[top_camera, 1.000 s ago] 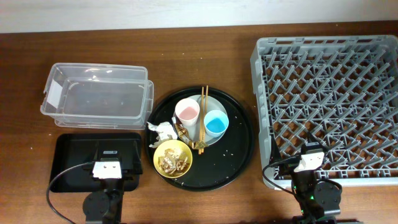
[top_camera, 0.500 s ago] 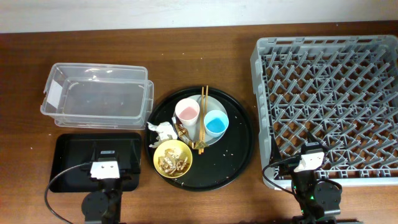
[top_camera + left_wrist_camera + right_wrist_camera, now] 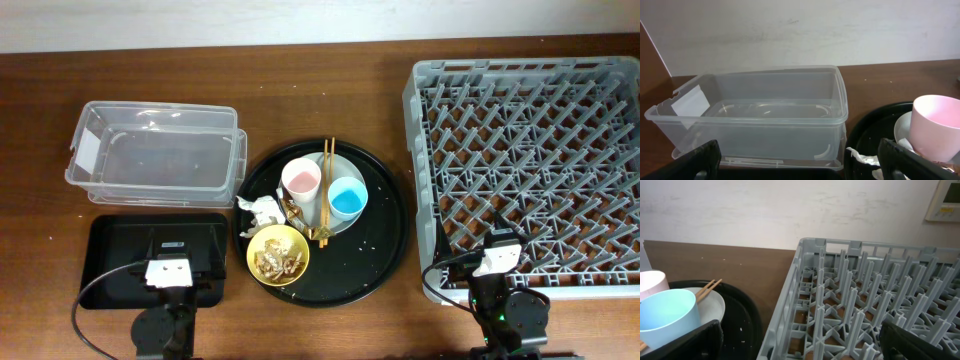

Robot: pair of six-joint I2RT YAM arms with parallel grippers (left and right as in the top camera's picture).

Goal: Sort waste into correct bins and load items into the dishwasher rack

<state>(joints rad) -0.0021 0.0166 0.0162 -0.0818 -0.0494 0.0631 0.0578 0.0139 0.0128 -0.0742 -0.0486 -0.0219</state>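
Observation:
On the round black tray (image 3: 380,235) stand a pink cup (image 3: 301,180) and a blue cup (image 3: 347,200) on a pale grey plate (image 3: 345,164), with chopsticks (image 3: 327,170) lying between them. Beside them are a yellow bowl (image 3: 278,254) holding tan scraps, crumpled tissue (image 3: 262,209) and a brown wrapper scrap (image 3: 293,213). The clear tub (image 3: 155,155) and the black rectangular tray (image 3: 110,260) lie at the left, the grey rack (image 3: 530,150) at the right. My left gripper (image 3: 802,167) hangs open over the black rectangular tray, facing the tub (image 3: 760,115). My right gripper (image 3: 800,345) is open at the rack's (image 3: 865,305) near left corner.
A pale wall rises behind the brown wooden table (image 3: 330,90). The left arm's cable (image 3: 95,290) loops across the left edge of the black rectangular tray. The rack's upright pegs stand close in front of the right gripper.

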